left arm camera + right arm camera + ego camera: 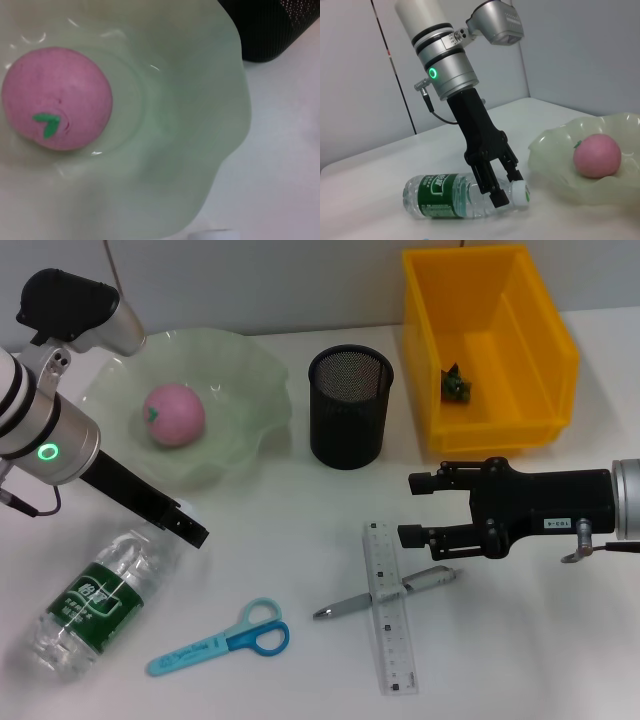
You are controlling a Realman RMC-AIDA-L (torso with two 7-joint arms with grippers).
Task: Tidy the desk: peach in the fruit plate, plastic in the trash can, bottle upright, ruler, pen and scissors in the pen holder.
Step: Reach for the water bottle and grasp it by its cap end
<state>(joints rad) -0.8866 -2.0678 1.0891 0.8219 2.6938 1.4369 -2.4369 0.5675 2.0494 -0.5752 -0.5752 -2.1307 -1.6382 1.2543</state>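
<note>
The left arm (445, 65) is silver-white with black bands, a glowing green ring light, a thin black cable and a black gripper (507, 187). The right gripper (425, 508) is black with a small white label.

Light: bright, even, from overhead.
Shadows: soft and faint beneath the pen holder (350, 407) and scissors (222, 639).
Glare: small glints on the fruit plate (200, 125) rim.
Focus: left wrist view soft; the peach (56, 98) slightly blurred.
</note>
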